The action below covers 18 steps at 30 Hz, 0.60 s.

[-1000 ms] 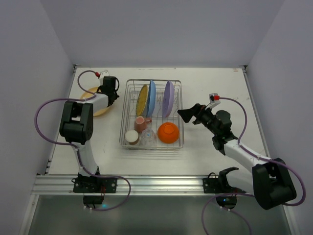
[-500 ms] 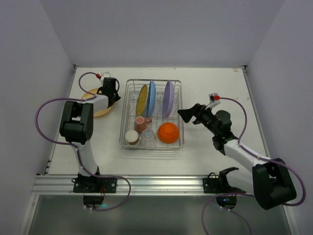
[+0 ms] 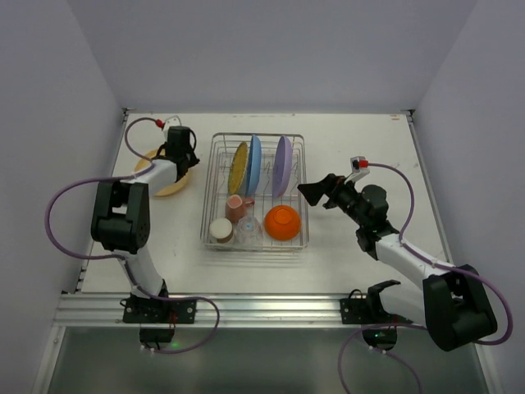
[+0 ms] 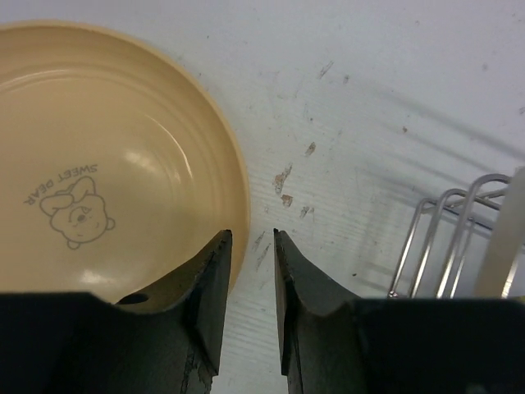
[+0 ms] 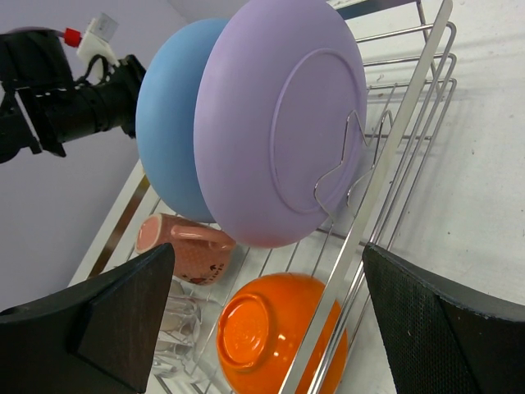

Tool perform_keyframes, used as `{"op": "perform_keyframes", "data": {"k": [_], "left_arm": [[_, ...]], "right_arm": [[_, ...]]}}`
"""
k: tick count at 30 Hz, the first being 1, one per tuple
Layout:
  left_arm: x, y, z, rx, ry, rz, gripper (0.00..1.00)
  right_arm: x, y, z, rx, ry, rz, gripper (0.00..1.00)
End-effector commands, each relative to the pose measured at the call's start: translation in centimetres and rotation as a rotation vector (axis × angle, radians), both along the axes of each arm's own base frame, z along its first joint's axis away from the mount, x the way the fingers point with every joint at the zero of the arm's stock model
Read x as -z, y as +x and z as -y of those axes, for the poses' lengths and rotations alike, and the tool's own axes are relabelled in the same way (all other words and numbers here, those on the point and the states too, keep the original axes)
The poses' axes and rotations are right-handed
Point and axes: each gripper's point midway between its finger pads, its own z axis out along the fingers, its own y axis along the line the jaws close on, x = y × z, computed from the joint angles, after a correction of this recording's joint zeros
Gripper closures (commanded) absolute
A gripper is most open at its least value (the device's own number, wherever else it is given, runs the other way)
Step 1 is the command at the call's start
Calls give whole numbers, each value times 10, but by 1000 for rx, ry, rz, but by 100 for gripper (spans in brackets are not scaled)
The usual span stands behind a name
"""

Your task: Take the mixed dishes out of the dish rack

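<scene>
Left wrist: tan plate flat beside the dish rack.
My left pincer, slightly apart, empty, has shifted a little; rack remains loaded.

The tan plate bore a faint brown cartoon animal face with lettering. The dish rack was silver wire. The other dishes were a lavender plate, a light-blue plate, a yellow plate, an orange bowl, a pink mug and a cream cup. The bench was white with brownish scuffs.
</scene>
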Motion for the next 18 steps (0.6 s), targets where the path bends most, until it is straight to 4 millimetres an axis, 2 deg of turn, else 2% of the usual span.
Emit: {"op": "perform_keyframes", "data": {"k": [1,2,4,5,7,8,10,11,13,14,16,17,18], "left_arm": [[-41,-6,-4,-2,-4,72,69],[-52,-8,-4,-3,-9,96,69],[-55,-14,-4,0,-15,101,68],[-66,-16,-4,1,-19,123,68],[-69,-22,-3,8,-23,123,67],[-78,-26,-3,14,-26,141,67],[-80,-34,-1,30,-32,143,67],[-90,-38,-1,37,-39,166,67],[-90,-47,5,66,-63,179,66],[-102,-51,7,82,-74,212,65],[-102,-59,14,125,-94,219,62],[-104,-65,16,139,-103,226,60],[-106,-68,19,152,-112,229,60]], "right_arm": [[-24,4,-4,-9,10,72,1],[-24,4,-3,-5,10,74,1],[-24,4,0,14,14,70,1],[-22,5,1,22,15,60,1],[-22,5,1,29,23,44,1],[-22,6,1,29,25,40,1],[-19,6,2,39,30,18,1],[-21,6,3,47,33,19,1],[-20,5,4,58,42,-8,1],[-20,6,5,70,42,-21,1],[-29,10,7,90,57,-42,1],[-23,8,9,104,39,-87,1],[-30,10,8,119,33,-86,1]]}}
